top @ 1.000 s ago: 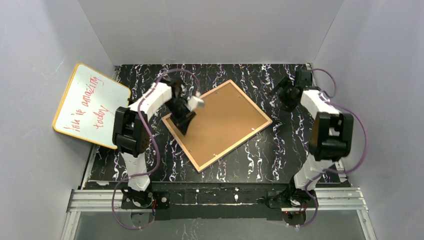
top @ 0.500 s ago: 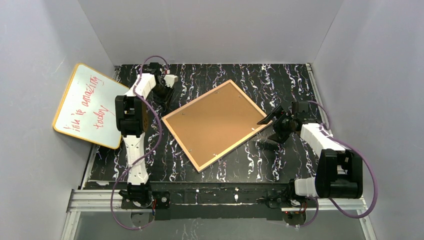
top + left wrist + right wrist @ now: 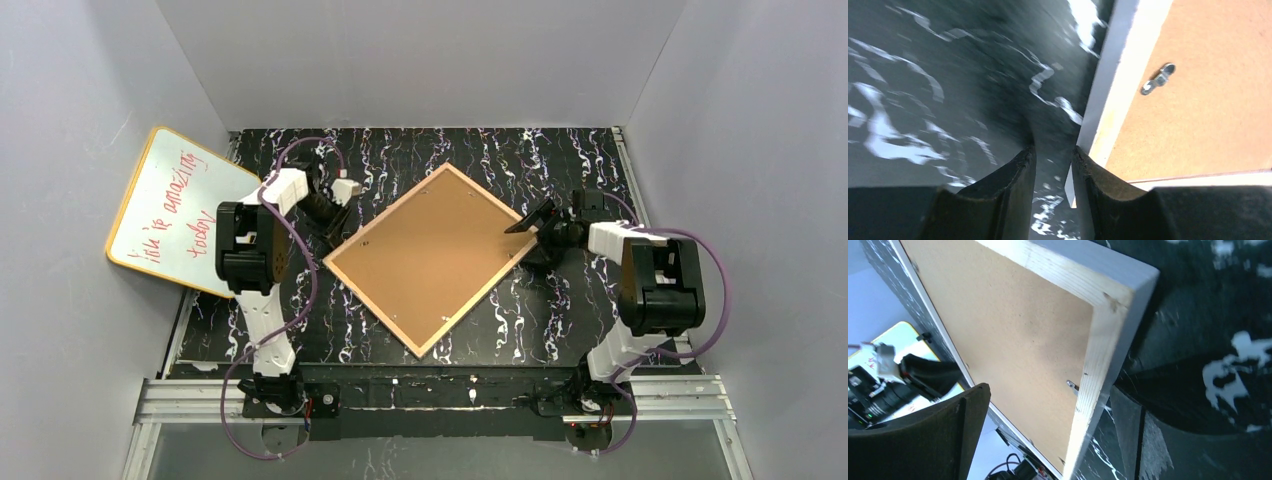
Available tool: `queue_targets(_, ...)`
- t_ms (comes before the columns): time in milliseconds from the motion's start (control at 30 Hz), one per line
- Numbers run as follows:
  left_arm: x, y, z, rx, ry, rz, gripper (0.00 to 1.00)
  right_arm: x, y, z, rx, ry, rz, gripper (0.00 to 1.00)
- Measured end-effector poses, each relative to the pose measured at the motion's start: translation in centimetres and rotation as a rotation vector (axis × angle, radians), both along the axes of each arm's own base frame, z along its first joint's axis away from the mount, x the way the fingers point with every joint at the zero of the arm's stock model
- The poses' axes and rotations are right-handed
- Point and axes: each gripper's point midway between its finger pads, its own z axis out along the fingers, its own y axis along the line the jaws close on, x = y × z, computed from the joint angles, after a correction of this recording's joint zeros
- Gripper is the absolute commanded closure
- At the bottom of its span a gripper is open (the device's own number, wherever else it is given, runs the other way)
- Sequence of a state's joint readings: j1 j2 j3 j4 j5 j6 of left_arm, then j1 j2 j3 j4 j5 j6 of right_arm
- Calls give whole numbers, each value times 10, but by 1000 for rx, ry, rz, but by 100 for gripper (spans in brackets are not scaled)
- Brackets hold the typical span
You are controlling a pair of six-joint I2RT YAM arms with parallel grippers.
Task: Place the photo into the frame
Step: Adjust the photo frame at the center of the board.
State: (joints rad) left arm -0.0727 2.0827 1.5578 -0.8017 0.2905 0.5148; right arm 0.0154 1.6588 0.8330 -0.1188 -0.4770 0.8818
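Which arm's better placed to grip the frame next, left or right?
Right. The right gripper, open, straddles a corner of the frame; the left gripper, barely open, points at the table beside it.

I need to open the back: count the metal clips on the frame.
About 8 clips on the frame: about two along each edge. They are tiny from above; the right hand may hide another.

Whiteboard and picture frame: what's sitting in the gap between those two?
The robot's left arm stands between the whiteboard and the frame, its hand pointing down near the frame's left corner, above the black marbled table. The top view shows this.
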Motion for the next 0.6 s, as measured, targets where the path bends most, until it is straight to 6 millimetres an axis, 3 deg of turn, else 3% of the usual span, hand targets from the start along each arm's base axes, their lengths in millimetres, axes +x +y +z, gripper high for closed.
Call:
queue_targets(133, -46, -8, -1, -20, 68, -77, 69, 25, 0, 1, 2, -22, -6, 1)
queue_targets(400, -156, -51, 0, -96, 282, -245, 70, 96, 0, 5, 1, -79, -11, 1)
queue_targets(467, -170, -56, 2, -112, 326, -255, 70, 110, -1, 7, -13, -86, -12, 1)
queue_targets(600, -167, -52, 6, -135, 336, -220, 70, 122, -8, 17, -68, -107, -22, 7)
